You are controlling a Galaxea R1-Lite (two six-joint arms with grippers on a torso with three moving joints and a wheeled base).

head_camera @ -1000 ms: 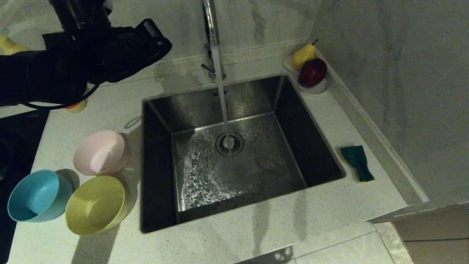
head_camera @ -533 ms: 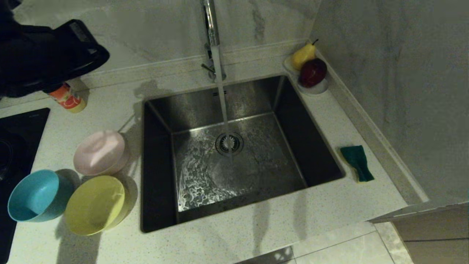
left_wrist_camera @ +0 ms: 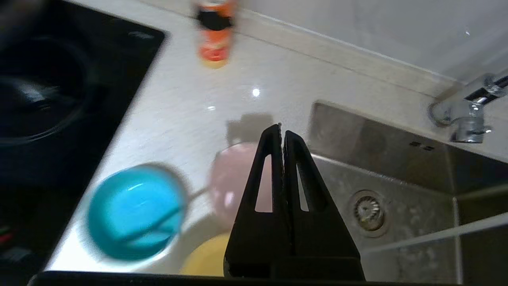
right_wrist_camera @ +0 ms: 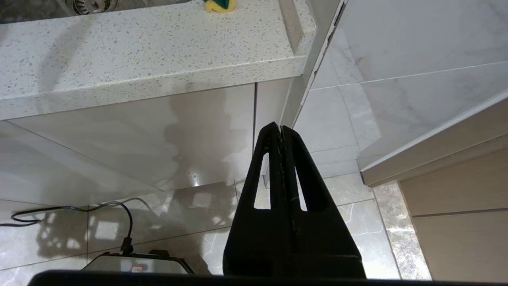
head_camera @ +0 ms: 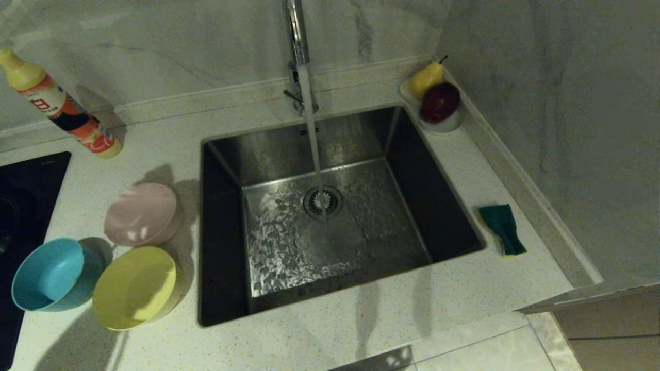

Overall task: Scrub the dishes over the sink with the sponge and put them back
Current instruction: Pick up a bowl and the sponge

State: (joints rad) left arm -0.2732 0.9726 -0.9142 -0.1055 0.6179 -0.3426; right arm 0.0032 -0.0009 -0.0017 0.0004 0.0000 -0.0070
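Three bowls stand on the counter left of the sink (head_camera: 221, 154): a pale pink bowl (head_camera: 142, 215), a yellow bowl (head_camera: 135, 287) and a light blue bowl (head_camera: 49, 275). Water runs from the chrome tap (head_camera: 295, 31) onto the drain (head_camera: 323, 201). The green sponge (head_camera: 502, 228) lies on the counter right of the sink. Neither arm shows in the head view. My left gripper (left_wrist_camera: 282, 129) is shut and empty, high above the pink bowl (left_wrist_camera: 234, 178) and blue bowl (left_wrist_camera: 137, 212). My right gripper (right_wrist_camera: 280, 129) is shut and empty, hanging out past the counter edge over the floor.
An orange-labelled bottle (head_camera: 62, 108) leans at the back left by the wall. A black hob (head_camera: 20, 206) lies at the left edge. A white dish (head_camera: 447, 124) with a pear (head_camera: 427, 77) and a dark red fruit (head_camera: 440, 102) stands at the sink's back right corner.
My left arm has pulled away from the back left of the counter and out of the head view, uncovering the bottle. The bowls and the sponge have not moved.
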